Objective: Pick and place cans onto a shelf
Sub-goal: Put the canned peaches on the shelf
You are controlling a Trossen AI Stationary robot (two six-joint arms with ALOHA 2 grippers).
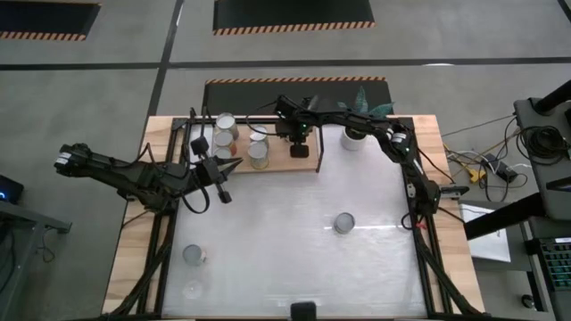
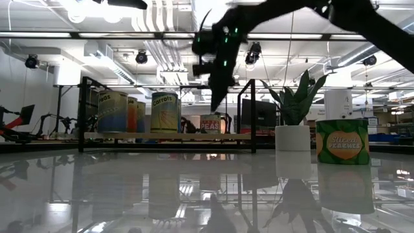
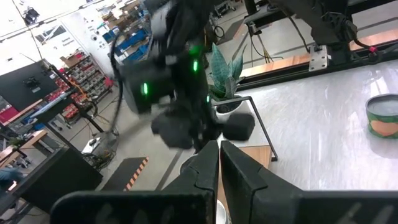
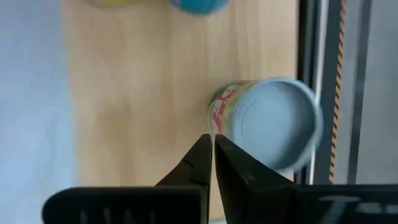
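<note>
High view: right gripper [image 1: 301, 135], fingers pressed together and holding nothing, hangs over the shelf [image 1: 277, 164] at the desk's [image 1: 268, 241] far edge, near one can [image 4: 268, 122]. Left gripper [image 1: 235, 163], likewise closed and empty, sits just beside the shelved cans [image 1: 239, 138]; another can [image 1: 344, 223] stands mid-desk.

A white pot [image 2: 292, 137] with a spiky green plant [image 2: 295, 97] stands at the far right of the white counter [image 1: 268, 223].

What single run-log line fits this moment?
right hand: shut, above light wooden shelf | left hand: shut, empty | silver metal cans: some off shelf
</note>
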